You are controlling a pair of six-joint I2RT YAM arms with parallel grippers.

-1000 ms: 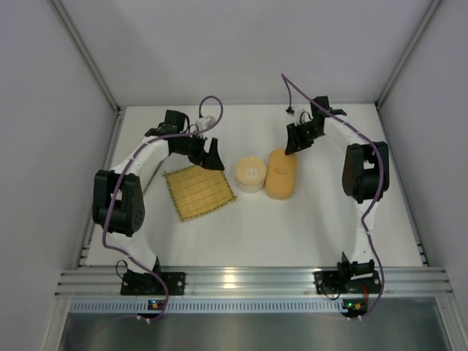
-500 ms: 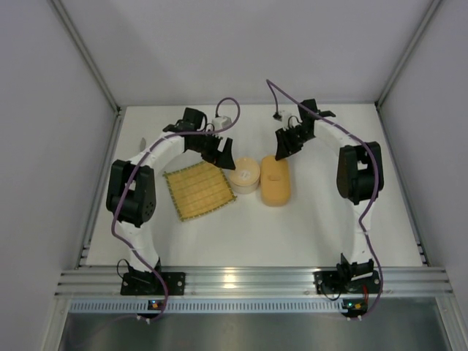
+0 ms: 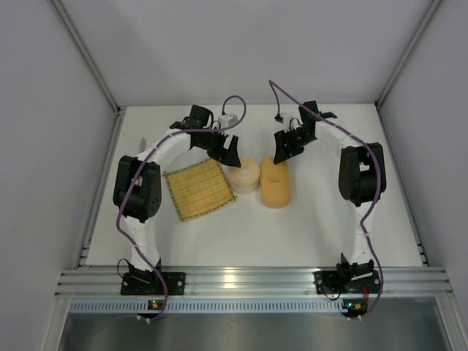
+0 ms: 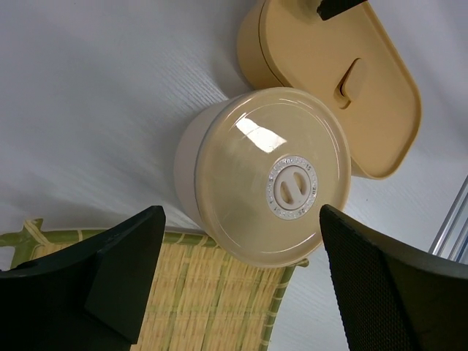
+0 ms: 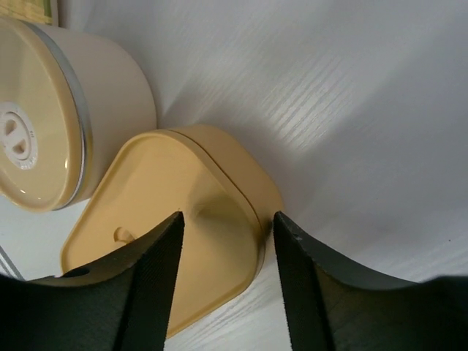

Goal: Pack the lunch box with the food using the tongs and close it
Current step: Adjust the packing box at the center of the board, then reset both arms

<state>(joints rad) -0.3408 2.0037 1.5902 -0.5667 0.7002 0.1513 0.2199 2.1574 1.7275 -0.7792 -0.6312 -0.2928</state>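
Note:
The lunch box (image 3: 276, 183) is a tan-orange oblong lying at mid-table with its flat lid (image 5: 183, 219) on it. My right gripper (image 3: 282, 152) hovers open over the box's far end. In the right wrist view the right gripper (image 5: 228, 219) shows one finger above the lid and the other past its rim, gripping nothing. My left gripper (image 3: 228, 151) stands wide open just beyond a round cream container (image 3: 246, 175). In the left wrist view the left gripper (image 4: 241, 219) frames that container (image 4: 270, 175). The food is out of view, and the tip of the tongs shows left of my left arm.
A square woven yellow bamboo mat (image 3: 199, 189) lies left of the round container, its corner lying beside it (image 4: 212, 292). Round container and lunch box (image 4: 344, 80) stand almost side by side. White walls enclose the table on three sides.
My left arm has swung right, up to the round container. The right gripper has widened over the box's far end. The lunch box has shifted slightly left and nearer.

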